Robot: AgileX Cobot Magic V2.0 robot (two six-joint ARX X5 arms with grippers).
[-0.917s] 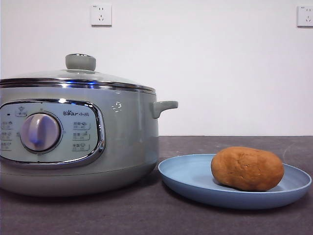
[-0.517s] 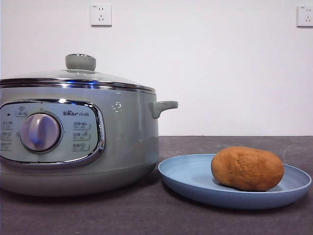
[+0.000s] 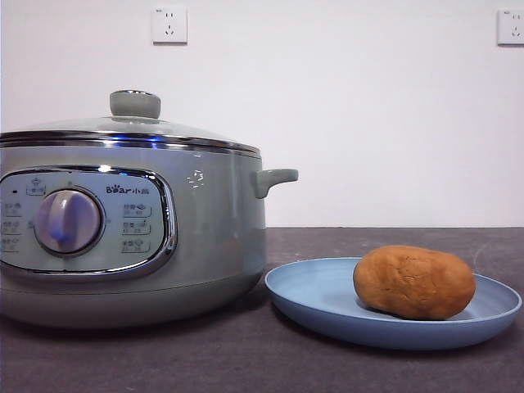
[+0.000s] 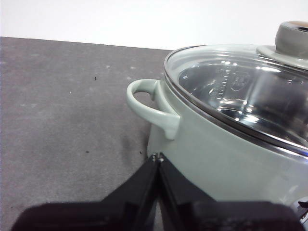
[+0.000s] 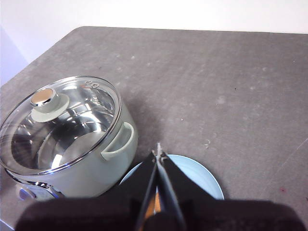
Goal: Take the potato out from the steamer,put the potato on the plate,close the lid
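Task looks done, judging from layout: potato (image 3: 413, 282) lying on the plate (image 3: 319, 295), toward the side away from the steamer (image 3: 205, 237); lid (image 3: 123, 127) seated flat on the steamer rim, knob up. Through the glass in the right wrist view, only bare steel pot inside.

Left tool (image 4: 157, 159) low beside the steamer wall under its side handle (image 4: 149, 108), tips pressed together, holding nothing. Right tool (image 5: 157, 155) up above the plate (image 5: 202, 175), also pinched closed and empty; sliver of orange-brown visible below the tips, probably potato.

Remaining step, if any: pull both arms clear. Best done straight up and away, no sideways sweep near handle or plate rim, so lid stays seated and potato doesn't roll.

Potato on its side, long axis running roughly across the front view, parallel to the table (image 3: 205, 360) front edge, blunt ends left and right.
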